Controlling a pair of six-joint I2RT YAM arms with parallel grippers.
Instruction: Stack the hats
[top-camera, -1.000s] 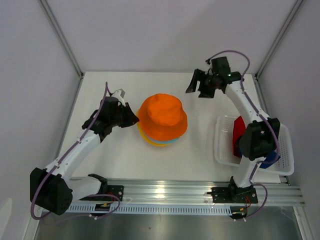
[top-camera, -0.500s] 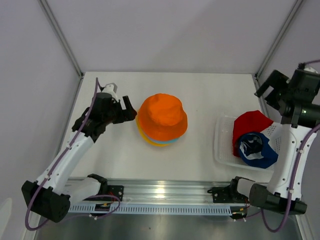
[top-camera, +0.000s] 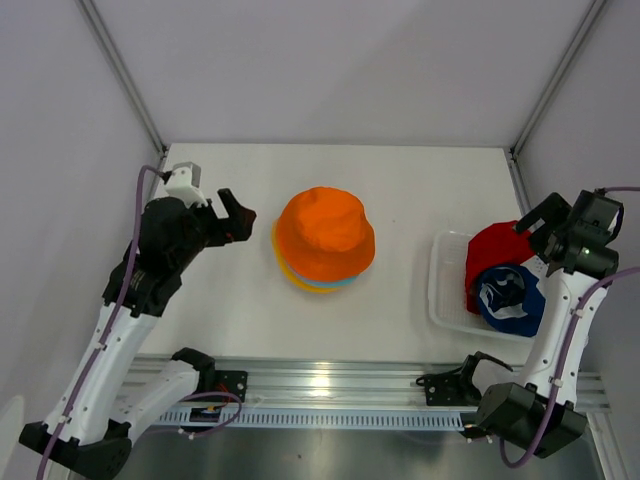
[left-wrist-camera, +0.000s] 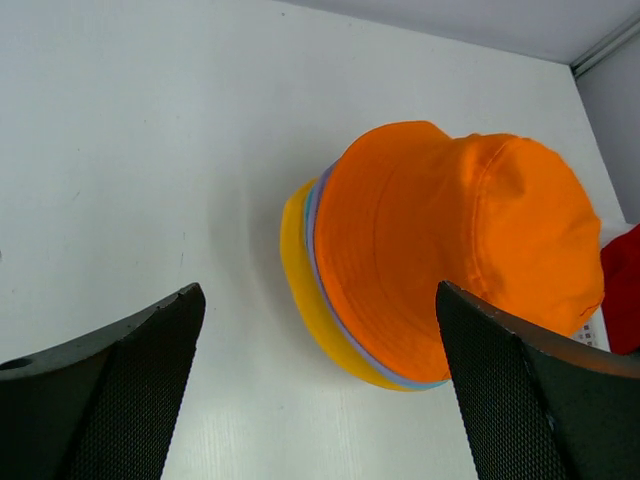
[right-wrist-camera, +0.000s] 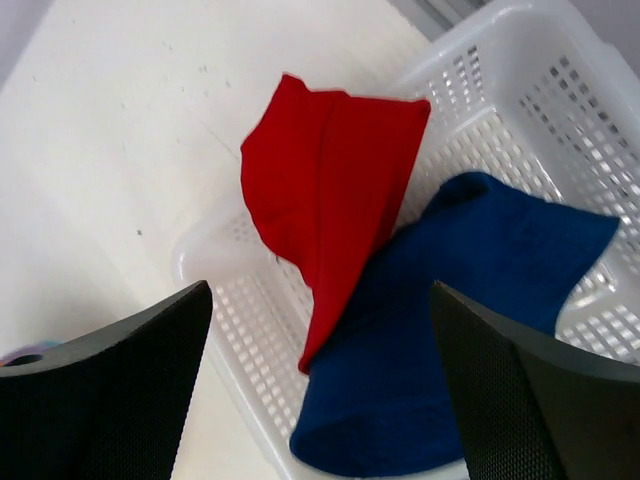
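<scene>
we see a white surface (top-camera: 400, 190) boxed in by pale walls, with both arms bolted at its near edge. our left end effector (top-camera: 240, 220) hangs above the left part of the surface, jaws spread wide and nothing between them; in the left wrist view its two black fingers (left-wrist-camera: 130, 380) frame the stack without touching it. just to its right, near the middle of the surface, sits the stack of hats: the orange hat (top-camera: 325, 232) on top, crown up, then thin edges of a lavender hat (left-wrist-camera: 316, 240) and a teal hat (top-camera: 352, 283), and at the bottom a yellow hat (left-wrist-camera: 298, 270) whose brim pokes out on the side toward the end effector. our right end effector (top-camera: 538, 225) hovers over the far right, jaws likewise wide apart and holding nothing. under it the white mesh basket (right-wrist-camera: 560, 130) stands at the right edge of the surface, well apart from the stack. in it lie the red hat (right-wrist-camera: 320, 190), folded and crumpled, and the navy blue hat (right-wrist-camera: 450, 320), the two touching each other.
</scene>
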